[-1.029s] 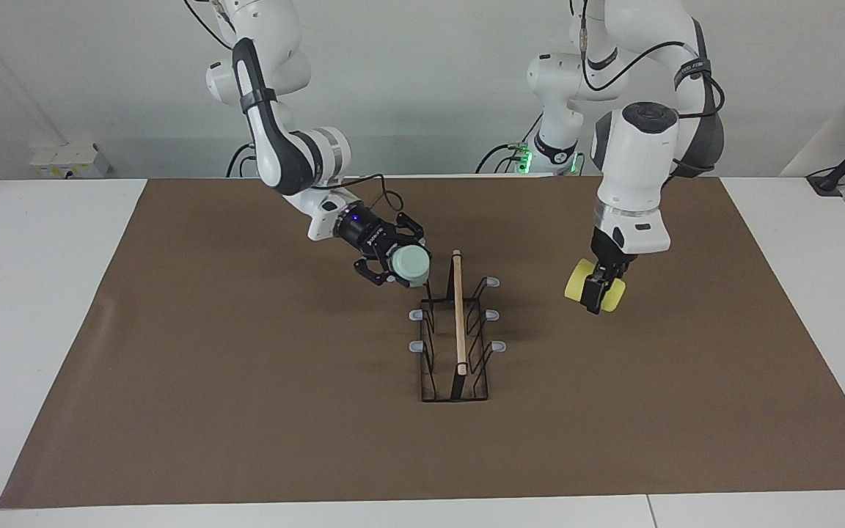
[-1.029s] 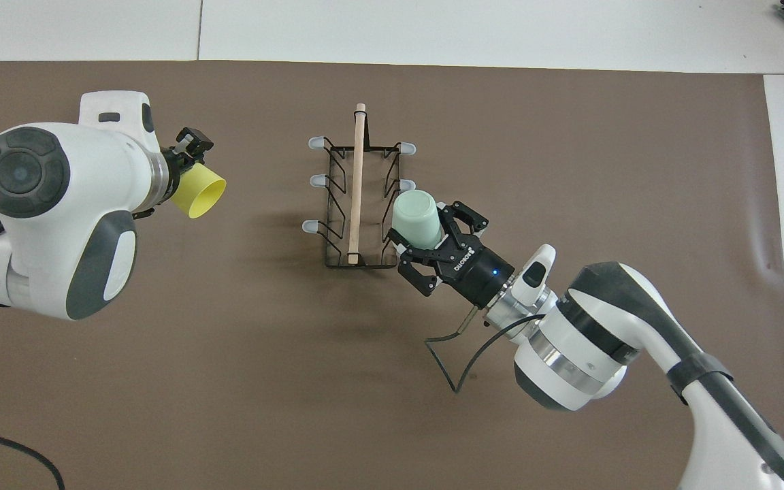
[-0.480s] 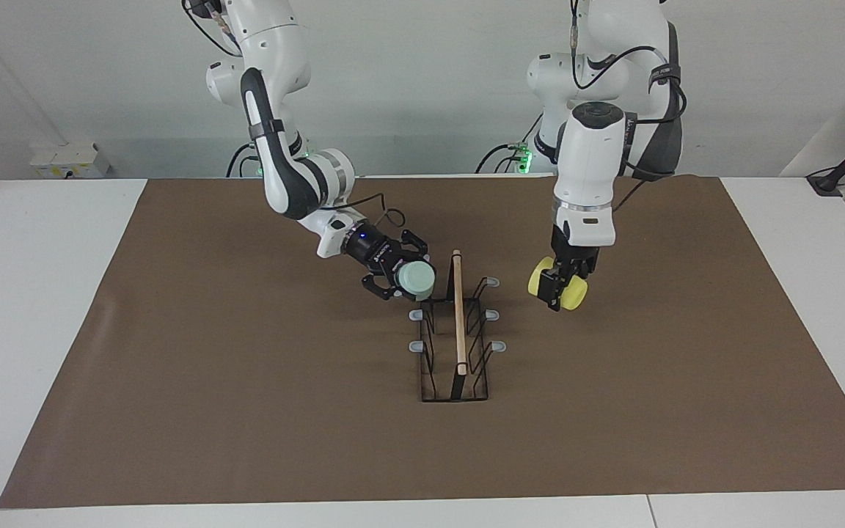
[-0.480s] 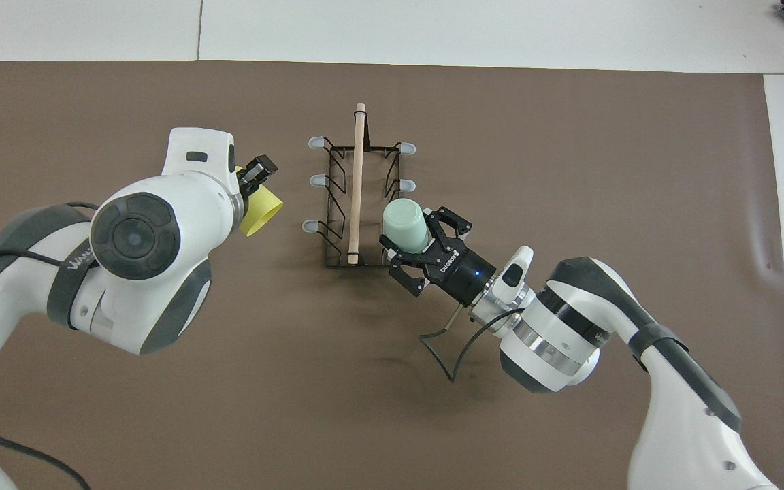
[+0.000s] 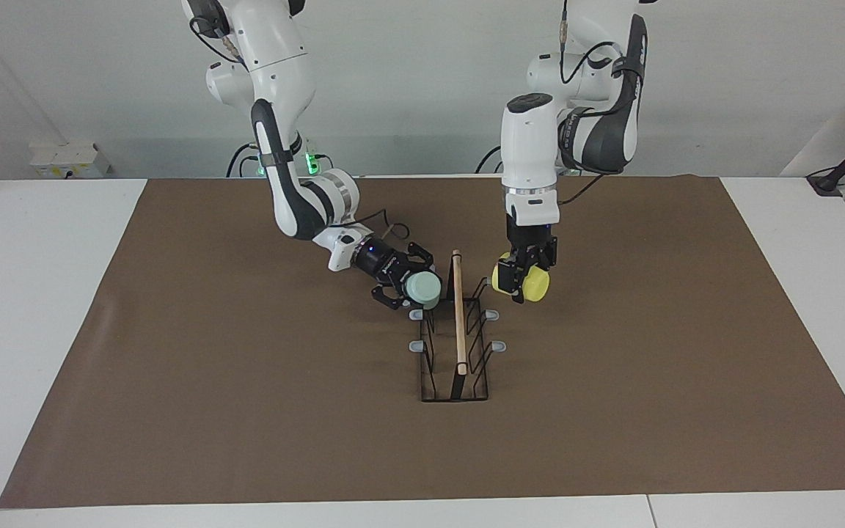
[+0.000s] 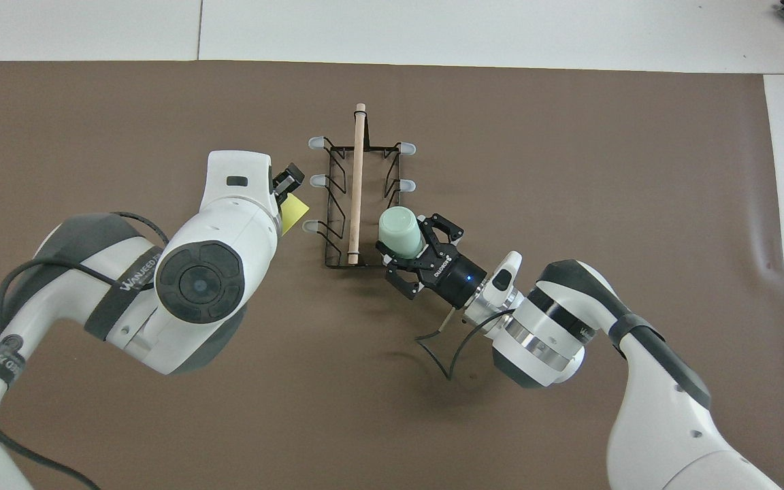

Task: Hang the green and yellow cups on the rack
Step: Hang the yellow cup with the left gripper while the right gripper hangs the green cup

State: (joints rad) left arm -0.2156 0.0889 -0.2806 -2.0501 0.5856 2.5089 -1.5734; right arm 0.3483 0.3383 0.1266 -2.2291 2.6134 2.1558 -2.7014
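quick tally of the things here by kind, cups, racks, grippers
cups: 2, the green cup and the yellow cup
racks: 1, the rack
grippers: 2, the left gripper and the right gripper
total: 5

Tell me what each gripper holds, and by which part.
Left gripper: yellow cup, by its wall. Right gripper: green cup, at its open end.

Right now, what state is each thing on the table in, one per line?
Green cup: held by the right gripper, tilted, at the rack's nearest prong on that arm's side.
Yellow cup: held by the left gripper, in the air beside the rack, not hung.
Rack: standing upright; no cup seated on its visible prongs.
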